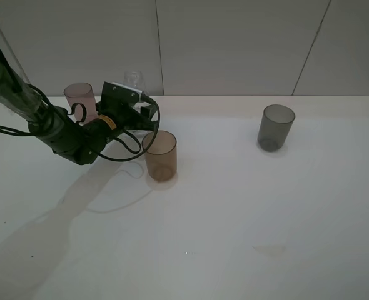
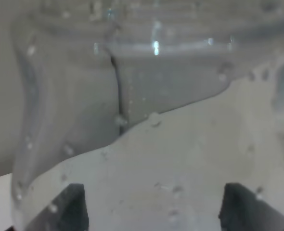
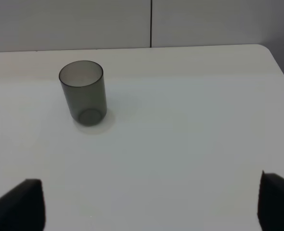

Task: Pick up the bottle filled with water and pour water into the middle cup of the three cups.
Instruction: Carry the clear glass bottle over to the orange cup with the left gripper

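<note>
The clear bottle point(image 1: 134, 79) stands at the back left of the table; only its neck and shoulders show above my left gripper point(image 1: 141, 105). In the left wrist view the bottle point(image 2: 147, 96) fills the picture, wet with droplets, and sits between the two dark fingertips point(image 2: 74, 208) of my left gripper point(image 2: 156, 211), which is shut on it. The amber middle cup point(image 1: 160, 155) stands upright just in front of that gripper. A pinkish cup point(image 1: 80, 99) is behind the arm on the left. The smoky grey cup point(image 1: 276, 127) stands at the right. My right gripper point(image 3: 151, 204) hangs open above bare table, short of the grey cup point(image 3: 83, 91).
The white table point(image 1: 247, 212) meets a pale panelled wall at the back. Black cables loop from the left arm point(image 1: 40, 122) close to the amber cup's rim. The table's right edge and rounded corner point(image 3: 272, 55) show in the right wrist view.
</note>
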You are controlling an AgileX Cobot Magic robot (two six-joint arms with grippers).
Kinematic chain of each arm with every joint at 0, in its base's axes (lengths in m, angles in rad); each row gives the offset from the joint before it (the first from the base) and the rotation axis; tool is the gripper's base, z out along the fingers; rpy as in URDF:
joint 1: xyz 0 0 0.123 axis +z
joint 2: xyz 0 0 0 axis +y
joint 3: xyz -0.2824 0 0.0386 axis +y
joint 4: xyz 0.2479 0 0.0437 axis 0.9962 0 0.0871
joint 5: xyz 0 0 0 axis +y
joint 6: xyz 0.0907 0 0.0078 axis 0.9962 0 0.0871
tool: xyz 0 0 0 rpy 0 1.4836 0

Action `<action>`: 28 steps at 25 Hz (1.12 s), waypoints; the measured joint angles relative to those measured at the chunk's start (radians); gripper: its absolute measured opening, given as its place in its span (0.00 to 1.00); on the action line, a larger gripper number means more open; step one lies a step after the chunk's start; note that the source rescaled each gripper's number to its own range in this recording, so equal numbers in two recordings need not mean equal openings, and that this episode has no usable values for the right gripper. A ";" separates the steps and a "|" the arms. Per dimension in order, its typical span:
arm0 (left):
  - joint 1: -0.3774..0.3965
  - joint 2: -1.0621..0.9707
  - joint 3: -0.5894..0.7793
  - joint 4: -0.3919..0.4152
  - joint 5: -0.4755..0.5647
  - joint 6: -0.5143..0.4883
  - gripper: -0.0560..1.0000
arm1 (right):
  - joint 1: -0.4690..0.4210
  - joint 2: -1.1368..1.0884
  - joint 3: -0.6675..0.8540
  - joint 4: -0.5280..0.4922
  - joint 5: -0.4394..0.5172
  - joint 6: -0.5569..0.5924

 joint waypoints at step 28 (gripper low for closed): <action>-0.011 -0.817 0.381 0.211 0.723 -0.026 0.06 | 0.000 0.000 0.000 0.000 0.000 0.000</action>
